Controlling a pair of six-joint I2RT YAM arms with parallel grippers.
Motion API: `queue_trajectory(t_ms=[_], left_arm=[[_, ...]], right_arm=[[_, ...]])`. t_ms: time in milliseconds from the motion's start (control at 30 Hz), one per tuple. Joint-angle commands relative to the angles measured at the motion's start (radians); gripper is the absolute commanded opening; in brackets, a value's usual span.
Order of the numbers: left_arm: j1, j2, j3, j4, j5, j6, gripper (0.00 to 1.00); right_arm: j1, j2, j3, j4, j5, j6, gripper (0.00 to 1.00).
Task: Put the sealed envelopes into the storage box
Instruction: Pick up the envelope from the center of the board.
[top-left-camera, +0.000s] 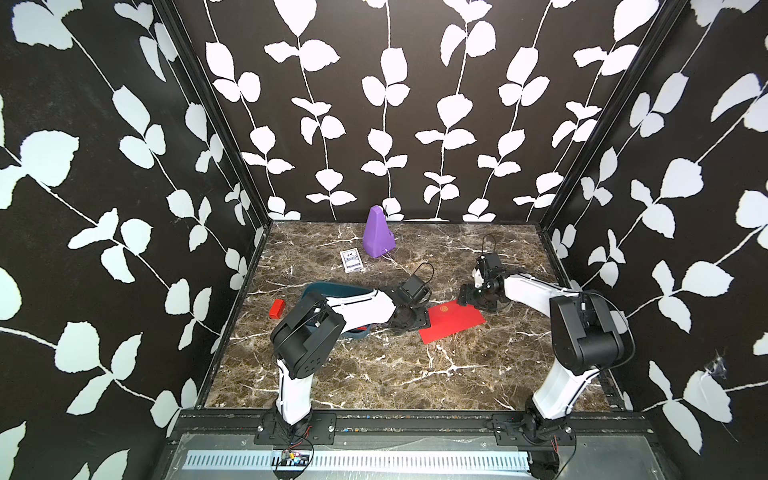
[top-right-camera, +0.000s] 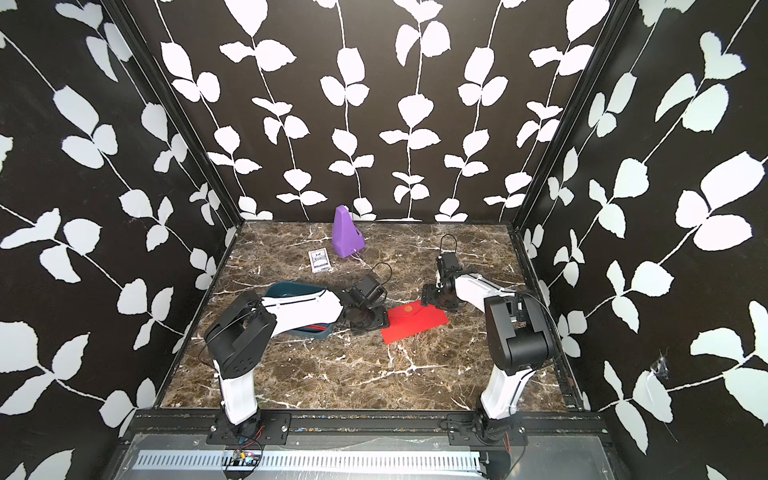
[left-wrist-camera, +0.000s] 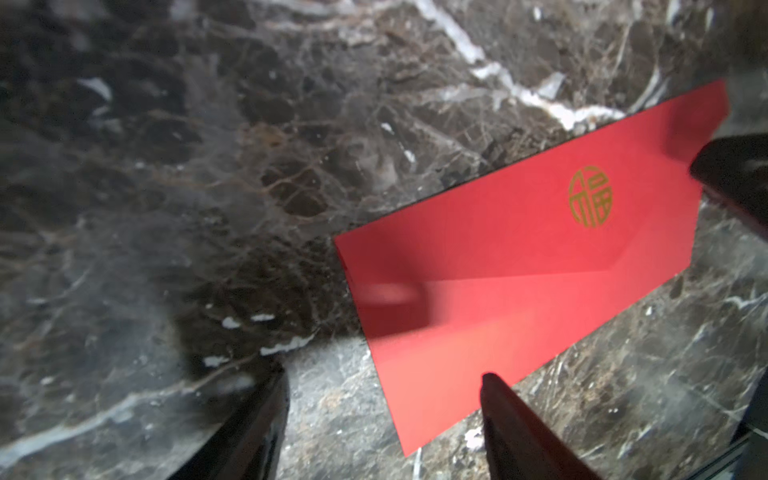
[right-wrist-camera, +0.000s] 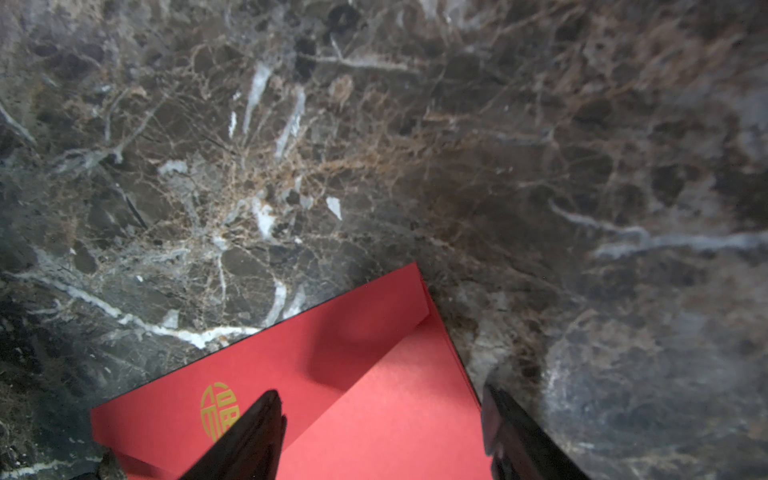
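Note:
One of the sealed envelopes, red with a gold emblem, lies on the marble table between my two arms. My left gripper is open at its left end, with one fingertip over the envelope's corner. At the opposite end my right gripper hangs open over the envelope, its fingers spread across the short edge. The teal storage box sits left of centre, largely hidden under my left arm. What lies in it I cannot make out.
A purple pyramid stands at the back with a white card pack in front of it. A small red block lies near the left wall. Patterned walls close in three sides.

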Motion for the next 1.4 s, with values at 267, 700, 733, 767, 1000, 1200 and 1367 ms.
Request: queue_trajectory(t_ms=[267,700,733,767,1000,1200,1367], left_arm=[[-0.016,0.056,-0.056,0.042,0.020,-0.104,0.86],[-0.016,0.072,-0.105,0.134,0.044,-0.129,0.90],[-0.016,0.074,-0.105,0.137,0.047,-0.127,0.90],[-0.015,0.077,-0.105,0.140,0.050,-0.125,0.90],[-0.015,0.099,-0.111,0.208,0.079,-0.120,0.90],[-0.015,0.109,-0.113,0.227,0.080,-0.114,0.90],[-0.013,0.123,-0.105,0.227,0.084,-0.108,0.91]], right_arm=[[0.079,0.039,-0.108,-0.034,-0.126,0.079,0.75],[0.112,0.047,-0.149,-0.007,-0.151,0.082,0.73],[0.115,0.045,-0.152,-0.005,-0.153,0.083,0.73],[0.118,0.045,-0.154,-0.002,-0.156,0.085,0.73],[0.138,0.047,-0.171,0.011,-0.172,0.088,0.72],[0.140,0.045,-0.185,0.014,-0.175,0.090,0.72],[0.141,0.039,-0.206,0.035,-0.190,0.100,0.72]])
